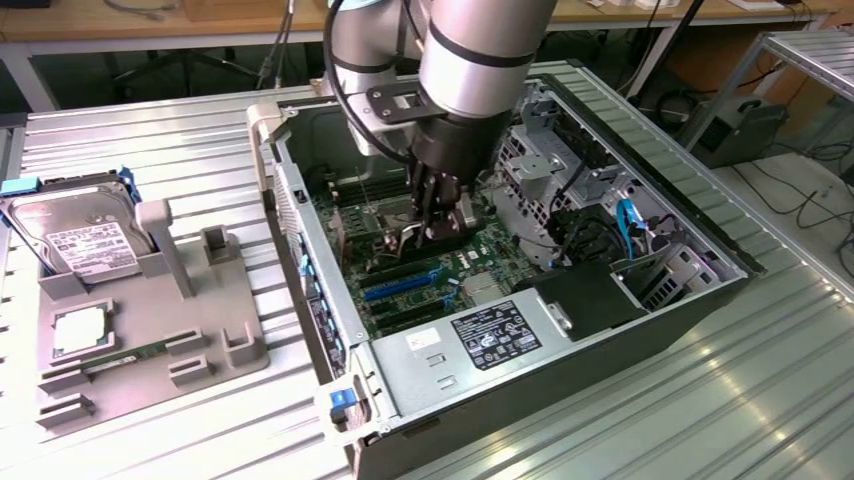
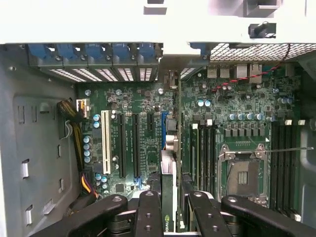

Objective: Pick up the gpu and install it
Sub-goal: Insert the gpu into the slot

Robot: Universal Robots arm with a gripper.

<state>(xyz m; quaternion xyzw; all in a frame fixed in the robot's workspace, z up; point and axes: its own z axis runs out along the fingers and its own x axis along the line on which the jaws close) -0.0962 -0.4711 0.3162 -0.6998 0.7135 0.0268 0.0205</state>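
Note:
My gripper (image 1: 437, 222) reaches down into the open computer case (image 1: 707, 250), low over the motherboard (image 1: 481, 270). In the wrist view its dark fingers (image 2: 148, 212) are shut on the gpu (image 2: 169, 180). I see the gpu edge-on there, as a thin dark card with a green logo near the grip. The card runs toward the rear bracket openings (image 2: 170, 79), in line with the blue expansion slot (image 2: 164, 129). From the exterior view the gpu (image 1: 446, 226) hangs upright between the fingers, just above the slots (image 1: 400, 285). Whether its edge touches a slot I cannot tell.
Beside the case, on the exterior view's left, a grey fixture (image 1: 174, 330) holds a silver hard drive (image 1: 80, 240), a processor (image 1: 80, 330) and a memory stick (image 1: 127, 358). The power supply (image 1: 497, 330), drive cage (image 1: 547, 160) and cables (image 1: 625, 225) crowd the inside of the case.

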